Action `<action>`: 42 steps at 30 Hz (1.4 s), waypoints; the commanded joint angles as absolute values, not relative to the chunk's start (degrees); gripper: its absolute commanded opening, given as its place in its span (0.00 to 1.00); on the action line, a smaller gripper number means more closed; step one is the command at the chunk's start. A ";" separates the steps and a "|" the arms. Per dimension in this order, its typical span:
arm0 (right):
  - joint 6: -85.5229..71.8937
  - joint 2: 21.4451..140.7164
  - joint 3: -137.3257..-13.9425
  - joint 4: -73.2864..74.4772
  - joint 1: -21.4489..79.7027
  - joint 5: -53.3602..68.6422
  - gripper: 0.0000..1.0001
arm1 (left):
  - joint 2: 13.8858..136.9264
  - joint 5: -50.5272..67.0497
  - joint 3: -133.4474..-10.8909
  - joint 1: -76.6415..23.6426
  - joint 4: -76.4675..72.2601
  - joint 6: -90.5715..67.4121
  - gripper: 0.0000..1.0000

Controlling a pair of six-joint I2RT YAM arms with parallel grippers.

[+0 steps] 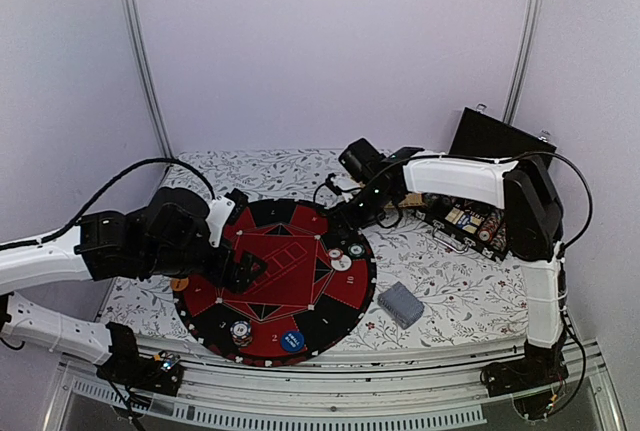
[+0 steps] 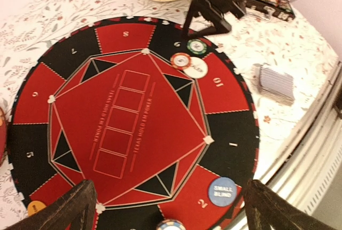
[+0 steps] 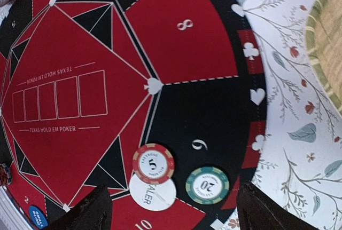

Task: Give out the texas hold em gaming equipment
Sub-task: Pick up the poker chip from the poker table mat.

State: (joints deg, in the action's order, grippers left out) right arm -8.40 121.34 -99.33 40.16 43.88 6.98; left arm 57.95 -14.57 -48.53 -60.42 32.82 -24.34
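Round poker mat [image 1: 290, 271] flat on floral bench [image 1: 470, 291]. Right end effector [image 3: 176, 214] low over seat 9 at mat's 1 to 2 o'clock, fingers parted wide, nothing gripped. Green chip [image 3: 207, 185] flat on the black segment between them, likely set down as that seat's stake. Red chip [image 3: 153, 164] overlapping white dealer button [image 3: 152, 193], just beside the green at its 9 o'clock in right wrist view. Left end effector [image 2: 171, 216] fully spread, empty, hovering over mat's 9 o'clock side, probably parked clear of the right arm. Blue small-blind button [image 1: 291, 341] at mat's 6 o'clock, orange button [image 1: 179, 283] at 9 o'clock edge. Card deck [image 1: 401, 303] off the mat at 4 o'clock, stacked, apparently undealt.
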 commanded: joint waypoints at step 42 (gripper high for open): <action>-5.09 128.52 -110.75 45.62 51.09 -1.45 0.33 | 54.44 -17.95 -43.59 -55.68 32.43 -23.44 0.98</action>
State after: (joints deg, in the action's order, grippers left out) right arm -4.19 134.58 -110.93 47.55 50.37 -2.90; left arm 55.70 -17.21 -44.07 -56.88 32.45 -23.75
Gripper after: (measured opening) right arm 0.395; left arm 0.984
